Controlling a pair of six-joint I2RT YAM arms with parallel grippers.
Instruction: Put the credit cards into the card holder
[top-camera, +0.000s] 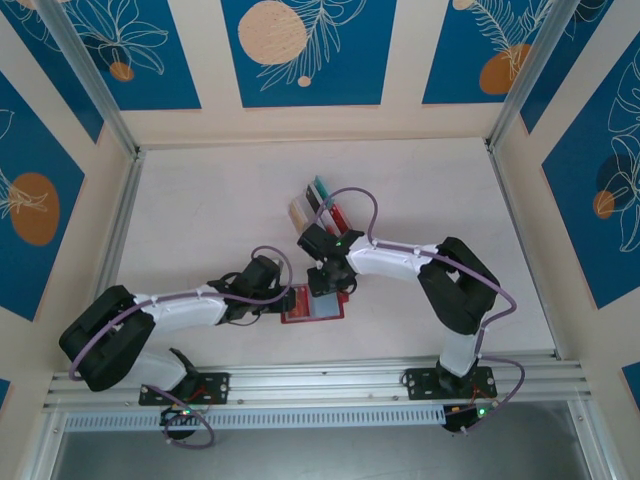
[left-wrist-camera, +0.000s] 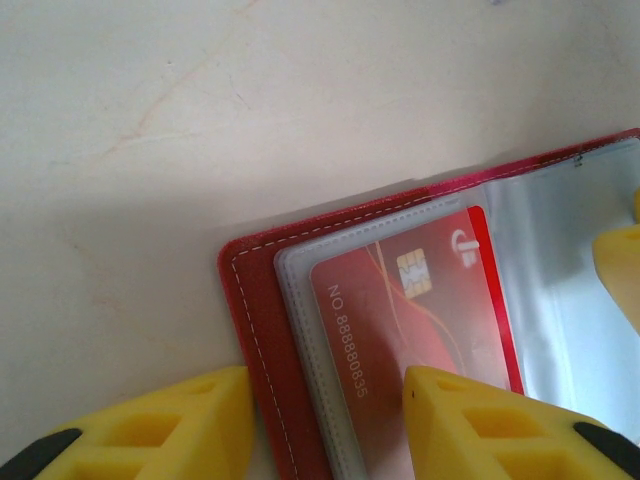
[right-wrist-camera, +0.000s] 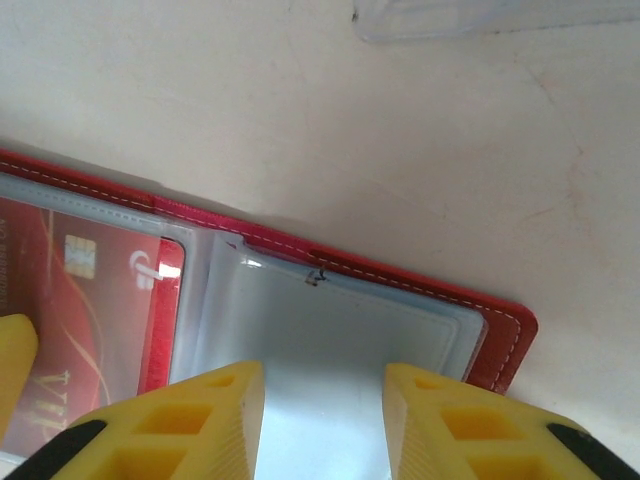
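1. Your card holder (top-camera: 330, 312) lies open on the desk (top-camera: 200, 200), near the centre, between both arms.
2. A red credit card (left-wrist-camera: 400, 310) sits in its left clear sleeve.
3. Your left end effector (left-wrist-camera: 325, 420) is spread, straddling the holder's left edge, with one finger over the card.
4. Your right end effector (right-wrist-camera: 325, 400) is spread over the right sleeve.
5. The other credit cards (top-camera: 318, 205) stand just beyond it, in a clear rack (right-wrist-camera: 470, 18).

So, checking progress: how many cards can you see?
5: one red card in the holder, four standing in the rack (beige, dark, teal, red); the right arm may hide more.
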